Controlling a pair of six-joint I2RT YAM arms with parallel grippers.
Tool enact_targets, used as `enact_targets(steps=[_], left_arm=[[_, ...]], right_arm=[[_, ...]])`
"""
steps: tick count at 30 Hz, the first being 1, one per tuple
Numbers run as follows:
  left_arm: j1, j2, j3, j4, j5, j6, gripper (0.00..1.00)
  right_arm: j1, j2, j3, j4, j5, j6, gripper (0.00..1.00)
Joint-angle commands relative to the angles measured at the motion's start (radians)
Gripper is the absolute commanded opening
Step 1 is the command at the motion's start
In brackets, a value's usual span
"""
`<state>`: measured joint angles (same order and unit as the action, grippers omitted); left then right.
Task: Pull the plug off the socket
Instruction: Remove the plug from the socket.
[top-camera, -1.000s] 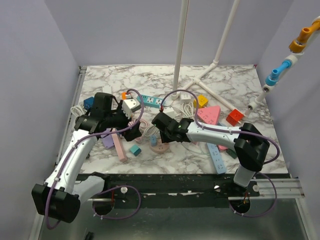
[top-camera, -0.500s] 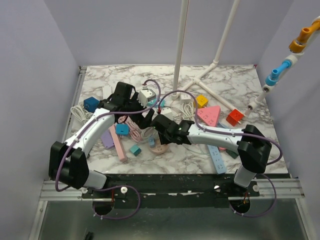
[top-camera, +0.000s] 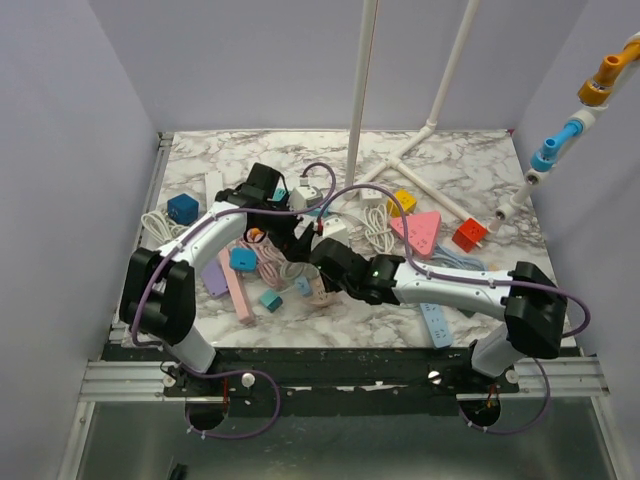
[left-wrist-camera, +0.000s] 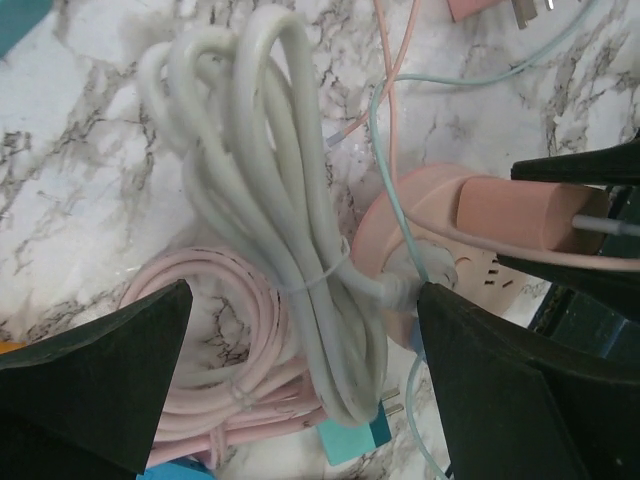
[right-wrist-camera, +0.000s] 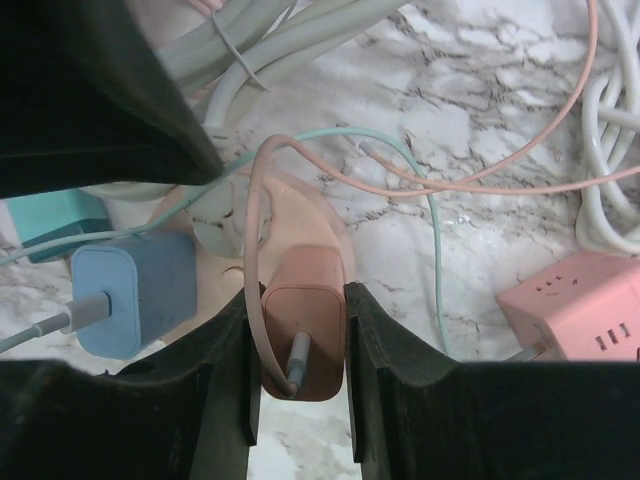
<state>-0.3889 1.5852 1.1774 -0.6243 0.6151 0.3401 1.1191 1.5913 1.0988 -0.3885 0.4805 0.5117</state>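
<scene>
Right wrist view showed the right gripper (right-wrist-camera: 298, 300) pinching the pink plug (right-wrist-camera: 305, 345), one finger pressed against each side of it. The plug was seated on the round pink socket (right-wrist-camera: 325, 235), with its thin pink cord looping away over the disc. By my reading the grasp was made and the plug was not yet out. The pull itself was the whole of what was left.

Two neighbours shared that socket: a blue plug (right-wrist-camera: 135, 290) just beside the pink one, and what looked like a pale plug (right-wrist-camera: 215, 225). A dark finger overhead hid part of the pale one, so I could not be sure of it.

The left gripper (left-wrist-camera: 305, 300) was spread wide and held nothing. It hung over the white cable bundle (left-wrist-camera: 260, 200), its right finger just beside the socket. Nothing pinned the socket down, so it might lift with the plug.

Counted outward from there:
- two grippers
- one round socket
- three plugs on it, if the pale one was a plug
- one white cable bundle
- one pink cable coil (left-wrist-camera: 200, 400) under that bundle
- one pink cube socket (right-wrist-camera: 570, 310), well apart on the marble worktop (right-wrist-camera: 480, 90)
</scene>
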Motion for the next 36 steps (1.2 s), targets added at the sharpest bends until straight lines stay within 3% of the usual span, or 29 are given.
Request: enact_targets(steps=[1,11,23,25,30,32,36], left_arm=[[-0.005,0.065,0.059,-0.104,0.091,0.058,0.98],[0.05,0.135,0.125,-0.143,0.227,0.049,0.99],[0.067,0.141,0.057,-0.118,0.356,-0.009,0.98],[0.067,0.153,0.065,-0.12,0.383,-0.032,0.84],[0.067,0.146,0.053,-0.1,0.385,-0.051,0.21],[0.067,0.139,0.047,-0.092,0.366,-0.061,0.03],[0.067,0.123,0.035,-0.081,0.343,-0.07,0.0]], right_arm=[[0.054,-0.097,-0.027,0.21,0.07,-0.099,0.02],[0.073,-0.118,-0.077,0.289,0.113,-0.131,0.01],[0.091,-0.171,-0.126,0.377,0.166,-0.128,0.0],[0.099,-0.174,-0.126,0.379,0.179,-0.126,0.01],[0.12,-0.175,-0.129,0.443,0.196,-0.128,0.01],[0.131,-0.173,-0.131,0.448,0.198,-0.132,0.01],[0.146,-0.175,-0.125,0.443,0.196,-0.15,0.01]])
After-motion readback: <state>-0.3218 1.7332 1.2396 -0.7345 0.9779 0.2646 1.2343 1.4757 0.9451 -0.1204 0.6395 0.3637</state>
